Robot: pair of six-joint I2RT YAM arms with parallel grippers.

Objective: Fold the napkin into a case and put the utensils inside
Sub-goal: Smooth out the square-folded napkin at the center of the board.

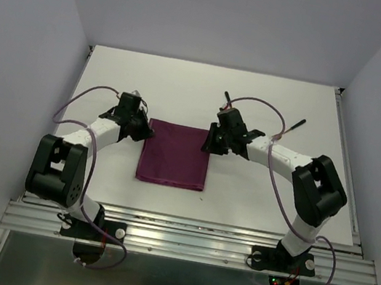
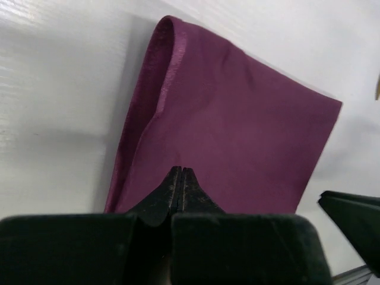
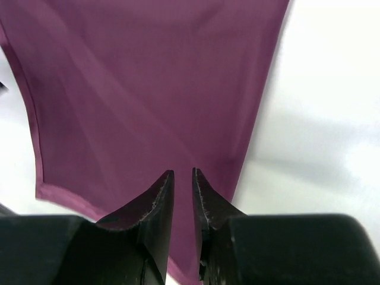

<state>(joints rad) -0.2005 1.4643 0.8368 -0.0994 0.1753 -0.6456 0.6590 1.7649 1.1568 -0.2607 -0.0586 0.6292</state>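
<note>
1. The napkin point(image 1: 175, 156) lies flat mid-table betw. the two arms. It's near square from above, so no clear long axis. Its doubled, rounded edge is on the left.
2. Left gripper point(image 1: 149, 134) is at the far-left corner, fingers together w/ tips above the cloth. No cloth is caught.
3. Right gripper point(image 1: 210, 147) is at the far-right corner, fingers a sliver apart, holding nothing.
4. Both are equally near; the cloth runs from them toward the bases.
5. One utensil point(image 1: 295, 125) lies far right, nearer your right arm, angled diagonally.
</note>
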